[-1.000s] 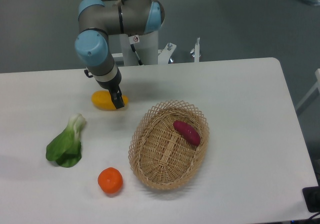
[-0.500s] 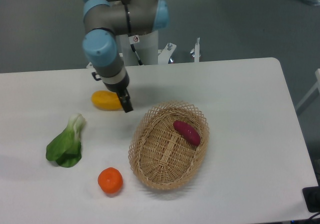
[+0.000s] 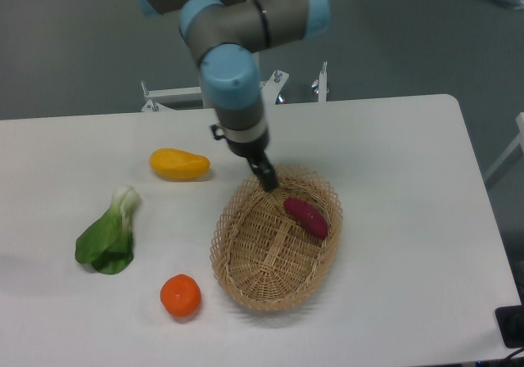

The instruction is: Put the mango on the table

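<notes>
The mango (image 3: 179,165), yellow-orange and oblong, lies on the white table (image 3: 393,154) at the left, free of the gripper. My gripper (image 3: 267,178) hangs to its right, above the far rim of the wicker basket (image 3: 277,240). It holds nothing. Its dark fingers are seen edge-on, and they are open.
A purple-red sweet potato (image 3: 305,217) lies in the basket. A round orange (image 3: 181,296) sits at the front left of the basket. A green leafy vegetable (image 3: 108,236) lies at the left. The arm's base stands beyond the table's far edge.
My gripper has left the mango and swung right, from beside the fruit to above the basket's rim. The mango stays on the table where it was.
</notes>
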Robot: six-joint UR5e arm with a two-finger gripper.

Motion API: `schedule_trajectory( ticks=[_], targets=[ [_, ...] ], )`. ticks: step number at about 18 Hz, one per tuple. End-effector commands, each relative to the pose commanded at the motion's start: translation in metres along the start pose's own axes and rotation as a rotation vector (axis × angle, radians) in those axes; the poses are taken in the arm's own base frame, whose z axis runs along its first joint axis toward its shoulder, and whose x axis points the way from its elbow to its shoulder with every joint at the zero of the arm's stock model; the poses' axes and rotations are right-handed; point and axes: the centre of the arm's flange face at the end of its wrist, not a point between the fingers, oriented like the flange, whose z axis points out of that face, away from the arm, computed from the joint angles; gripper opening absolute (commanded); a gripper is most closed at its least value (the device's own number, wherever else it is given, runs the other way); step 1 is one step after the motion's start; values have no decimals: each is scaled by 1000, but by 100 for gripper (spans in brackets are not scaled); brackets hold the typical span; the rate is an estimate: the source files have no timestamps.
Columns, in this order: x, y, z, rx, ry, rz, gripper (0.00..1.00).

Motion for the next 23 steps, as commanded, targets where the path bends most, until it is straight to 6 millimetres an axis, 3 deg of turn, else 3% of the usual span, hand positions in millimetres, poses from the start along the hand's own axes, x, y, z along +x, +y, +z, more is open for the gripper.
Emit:
schedule_trajectory(
  ticks=[6,14,18,23],
  targets=[
    [-53,46,-11,43,-18,-60,100],
    [-124,97,-4,52,-17,-140,100],
    [-140,124,-1,82,-3,-170,100],
    [-145,150,3,112,-2,-150,100]
  ],
)
